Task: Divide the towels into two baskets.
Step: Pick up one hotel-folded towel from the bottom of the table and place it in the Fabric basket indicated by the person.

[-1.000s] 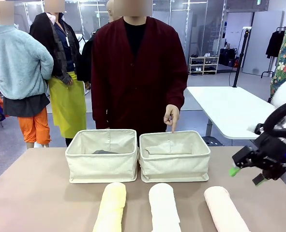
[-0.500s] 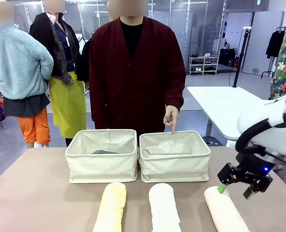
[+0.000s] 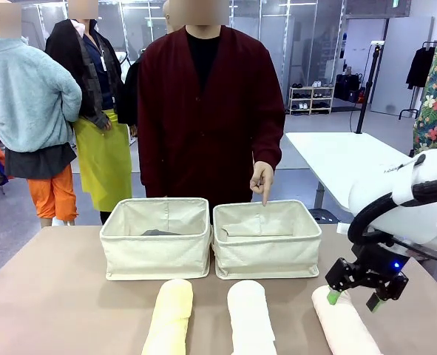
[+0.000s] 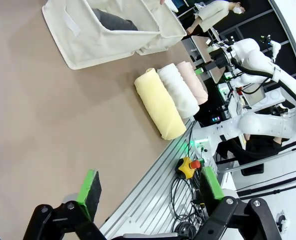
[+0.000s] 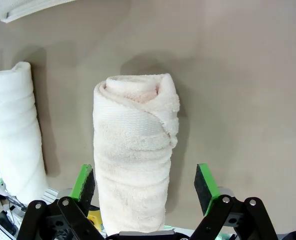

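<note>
In the lower right of the front view our right hand (image 3: pixel 353 300) hangs spread over the far end of the pink towel (image 3: pixel 344 322), gripping nothing. In the right wrist view the right hand (image 5: pixel 143 182) straddles the pink towel (image 5: pixel 135 160): the lower-left pad sits just beside its flank, and the lower-right pad stands apart, with bare table (image 5: pixel 248 100) between. The white towel (image 3: pixel 250 318) and yellow towel (image 3: pixel 170 314) lie to the picture's left, with gaps between them. Behind them stand the left basket (image 3: pixel 155 255), holding the dark grey towel (image 3: pixel 159 232), and the right basket (image 3: pixel 266 255), whose far rim a person's finger (image 3: pixel 262 180) points at. Our left hand (image 4: pixel 151 186) is spread and holds nothing, near the table's edge in the lower frame.
</note>
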`<state>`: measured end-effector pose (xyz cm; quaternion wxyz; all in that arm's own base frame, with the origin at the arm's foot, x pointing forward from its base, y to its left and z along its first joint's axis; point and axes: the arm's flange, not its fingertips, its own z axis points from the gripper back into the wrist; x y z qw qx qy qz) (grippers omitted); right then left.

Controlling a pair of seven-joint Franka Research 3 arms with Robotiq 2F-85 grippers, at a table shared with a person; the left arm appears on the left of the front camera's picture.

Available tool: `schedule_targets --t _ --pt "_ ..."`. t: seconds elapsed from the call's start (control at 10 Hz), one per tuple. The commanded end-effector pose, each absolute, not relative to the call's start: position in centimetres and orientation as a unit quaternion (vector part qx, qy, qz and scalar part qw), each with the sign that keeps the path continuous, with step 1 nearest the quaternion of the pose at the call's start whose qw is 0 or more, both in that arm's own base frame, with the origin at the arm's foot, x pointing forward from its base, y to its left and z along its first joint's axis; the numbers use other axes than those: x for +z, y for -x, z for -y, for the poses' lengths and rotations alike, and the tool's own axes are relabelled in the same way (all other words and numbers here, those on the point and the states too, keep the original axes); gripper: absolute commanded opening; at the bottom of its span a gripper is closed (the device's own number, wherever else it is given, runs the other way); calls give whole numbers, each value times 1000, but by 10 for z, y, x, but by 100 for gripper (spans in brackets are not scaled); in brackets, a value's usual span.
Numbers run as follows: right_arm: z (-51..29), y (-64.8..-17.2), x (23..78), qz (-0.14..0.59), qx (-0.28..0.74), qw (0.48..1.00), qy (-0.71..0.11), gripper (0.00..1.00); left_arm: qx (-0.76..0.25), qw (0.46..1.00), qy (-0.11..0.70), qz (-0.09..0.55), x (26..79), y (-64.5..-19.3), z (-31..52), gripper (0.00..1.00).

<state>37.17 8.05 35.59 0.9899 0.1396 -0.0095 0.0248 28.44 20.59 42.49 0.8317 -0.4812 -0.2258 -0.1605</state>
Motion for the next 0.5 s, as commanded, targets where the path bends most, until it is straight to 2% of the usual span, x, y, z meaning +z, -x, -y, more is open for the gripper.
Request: schedule_targets --t 0.0,0.2,0.3,0.4 --pt "-80 -332 325 5 16 993 -118 100 -165 825 487 235 425 -283 -208 100" --pt "-89 -331 310 3 24 993 -117 100 -165 825 487 235 425 -283 -208 100" --pt "-93 -330 303 0 27 994 -107 93 -165 825 487 235 425 -283 -208 100" --pt "-93 -330 299 -9 32 994 -102 41 -165 825 487 235 425 -283 -208 100"
